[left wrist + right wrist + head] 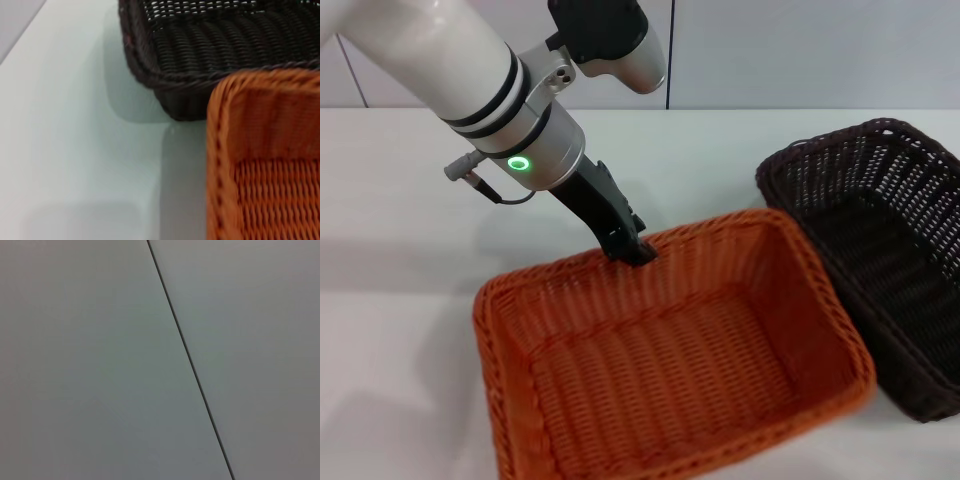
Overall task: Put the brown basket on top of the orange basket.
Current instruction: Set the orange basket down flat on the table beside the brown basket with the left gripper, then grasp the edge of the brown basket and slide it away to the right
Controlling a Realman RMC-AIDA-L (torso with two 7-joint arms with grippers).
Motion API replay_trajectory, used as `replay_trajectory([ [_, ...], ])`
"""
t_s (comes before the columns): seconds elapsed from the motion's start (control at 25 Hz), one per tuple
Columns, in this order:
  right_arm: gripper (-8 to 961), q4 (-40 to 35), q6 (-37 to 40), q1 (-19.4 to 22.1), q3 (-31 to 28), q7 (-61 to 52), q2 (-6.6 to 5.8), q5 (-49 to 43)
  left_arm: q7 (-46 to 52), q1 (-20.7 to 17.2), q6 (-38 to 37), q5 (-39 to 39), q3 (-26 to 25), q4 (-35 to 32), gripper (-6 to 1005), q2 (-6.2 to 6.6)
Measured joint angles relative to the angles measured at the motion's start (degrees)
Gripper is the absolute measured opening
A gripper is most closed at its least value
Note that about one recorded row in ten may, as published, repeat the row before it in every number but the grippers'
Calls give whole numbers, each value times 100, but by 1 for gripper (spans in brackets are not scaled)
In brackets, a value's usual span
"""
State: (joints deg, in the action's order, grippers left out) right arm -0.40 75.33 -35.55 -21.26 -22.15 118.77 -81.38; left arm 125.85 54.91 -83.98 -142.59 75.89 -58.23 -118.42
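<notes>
The orange basket point(570, 295) fills the front middle of the white table in the head view. Its far rim is pinched by my left gripper point(632, 250), which reaches down from the upper left and is shut on that rim. The brown basket point(880, 250) sits on the table just right of the orange one, their sides close together. The left wrist view shows a corner of the orange basket point(270, 130) beside a corner of the brown basket point(215, 45). My right gripper shows in no view.
The white table point(400, 250) stretches left of and behind the baskets. A pale wall stands behind it. The right wrist view holds only grey panels with a dark seam point(190, 360).
</notes>
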Motion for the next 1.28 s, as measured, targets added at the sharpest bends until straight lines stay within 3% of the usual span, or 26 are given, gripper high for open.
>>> replay_trajectory([
  [0.04, 609, -1, 0, -6, 0, 0, 0, 1, 50, -14, 21, -45, 8, -24, 169, 0],
  [0.12, 609, -4, -2, -28, -1, 0, -2, 3, 115, -115, 53, -58, 10, -198, 300, 15],
  [0.36, 609, -20, -11, -71, 9, 0, -13, 7, 107, -301, 140, -59, 14, -565, 513, 11],
  [0.48, 609, -141, -13, -140, 117, -17, -32, -45, 88, -552, 423, 57, -22, -949, 667, 5],
  [0.56, 609, -299, -18, -220, 307, -86, -59, -94, 60, -737, 836, 208, 2, -1122, 770, 8],
  [0.72, 609, -959, -269, -374, 1343, -1150, -182, -143, -186, -1173, 1928, 794, 70, -1299, 798, 13],
  [0.88, 609, -2088, -897, -418, 3290, -3201, -397, -397, -1001, -1679, 3000, 1900, 144, -1320, 825, 2],
  [1.04, 608, -3189, -921, -319, 4827, -5329, -777, -1395, -2311, -2243, 4145, 3422, 444, -1226, 846, 2],
  [1.12, 608, -3735, -521, -316, 5408, -6445, -1054, -2295, -3022, -2512, 4735, 4279, 728, -1153, 846, 1],
  [1.16, 608, -3990, -248, -332, 5565, -6839, -1146, -2762, -3022, -2512, 4735, 4279, 728, -1153, 846, 1],
  [1.2, 608, -4281, 79, -369, 5664, -7242, -1230, -3284, -3022, -2512, 4735, 4279, 728, -1153, 846, 1],
  [1.28, 608, -4903, 703, -424, 5676, -7741, -1285, -4253, -4056, -2726, 5170, 5498, 930, -952, 846, 6],
])
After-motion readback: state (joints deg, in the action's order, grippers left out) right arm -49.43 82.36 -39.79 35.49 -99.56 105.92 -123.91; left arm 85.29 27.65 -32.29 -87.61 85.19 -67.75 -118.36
